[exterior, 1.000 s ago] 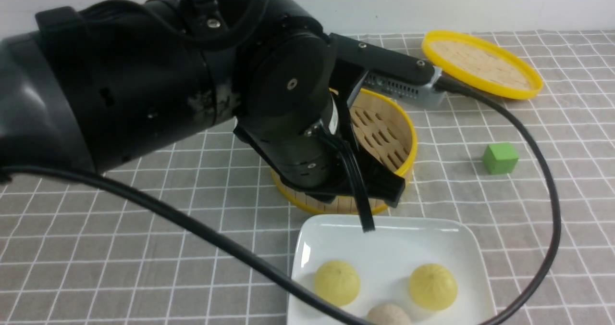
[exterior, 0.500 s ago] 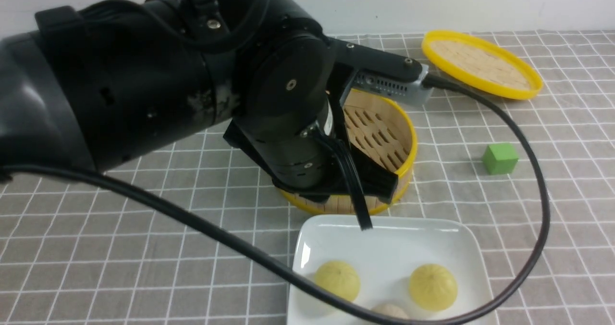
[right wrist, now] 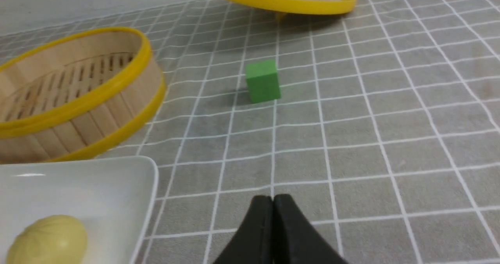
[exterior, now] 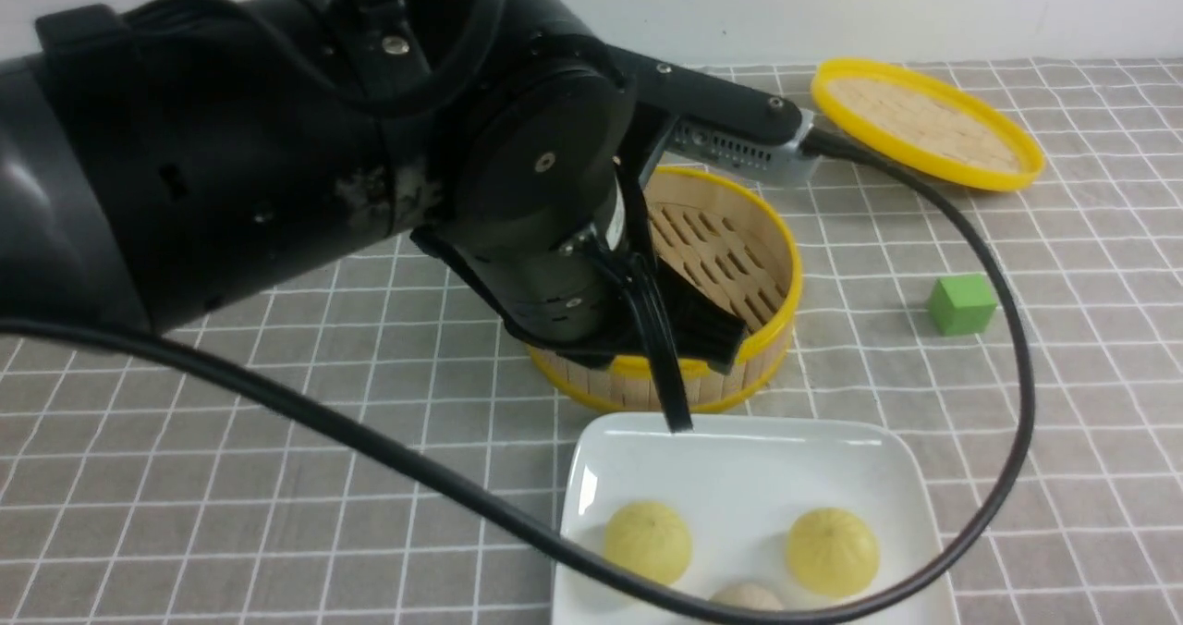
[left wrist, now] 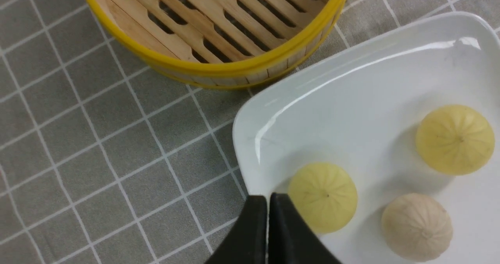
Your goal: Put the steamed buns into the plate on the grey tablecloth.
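Over the grey tablecloth (exterior: pixel 277 477), left arm (exterior: pixel 231 144) slants down, gripper (exterior: pixel 680 424) pinched together above the plate (exterior: pixel 786 433) rim.

Glossy plate (exterior: pixel 739 477), matt fabric grey tablecloth (exterior: pixel 231 514), bare slatted-wood steamer (exterior: pixel 730 255).

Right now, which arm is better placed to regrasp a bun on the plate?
Left. The left end effector, shut, hangs above the plate rim near a yellow bun; the right end effector, also shut, is over tablecloth facing the green cube.
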{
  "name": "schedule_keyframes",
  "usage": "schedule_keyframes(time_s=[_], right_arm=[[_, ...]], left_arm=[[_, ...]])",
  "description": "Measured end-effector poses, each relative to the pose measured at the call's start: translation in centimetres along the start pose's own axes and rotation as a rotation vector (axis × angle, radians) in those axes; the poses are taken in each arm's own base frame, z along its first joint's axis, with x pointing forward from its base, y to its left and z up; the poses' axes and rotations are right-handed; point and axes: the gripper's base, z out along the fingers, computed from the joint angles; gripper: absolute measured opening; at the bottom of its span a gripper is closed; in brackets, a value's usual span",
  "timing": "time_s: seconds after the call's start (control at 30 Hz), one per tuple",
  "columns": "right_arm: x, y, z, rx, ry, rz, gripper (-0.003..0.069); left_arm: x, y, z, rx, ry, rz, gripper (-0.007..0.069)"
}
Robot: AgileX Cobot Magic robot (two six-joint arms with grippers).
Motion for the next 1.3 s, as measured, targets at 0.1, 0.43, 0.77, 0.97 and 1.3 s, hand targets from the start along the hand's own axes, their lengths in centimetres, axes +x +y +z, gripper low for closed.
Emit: schedule_keyframes(time_s=[0.1,0.43,0.77,0.97,1.3], right_arm=[[0.2,-0.2,0.0,0.024,0.003,0.005,0.0011],[0.4,-0.3,0.0,0.050,0.040,0.010,0.0016],[0.4,-0.3,-0.1,0.053,0.050,0.010,0.0025],[0.4,-0.3,-0.1,0.053,0.051,0.010,0.0033],[0.4,-0.3,-0.1,0.054,0.052,0.010,0.0046]], left_arm=[[-0.1,0.6,-1.4,-0.018,-0.034,0.006,0.0029],[3.2,6.1,-11.1,-0.176,-0.172,-0.008,0.0029],[14.6,9.1,-12.9,-0.025,-0.206,-0.114,0.0030],[19.6,8.4,-10.7,0.255,-0.441,-0.204,0.0030],[21.0,7.1,-7.6,0.462,-0.632,-0.312,0.0039]])
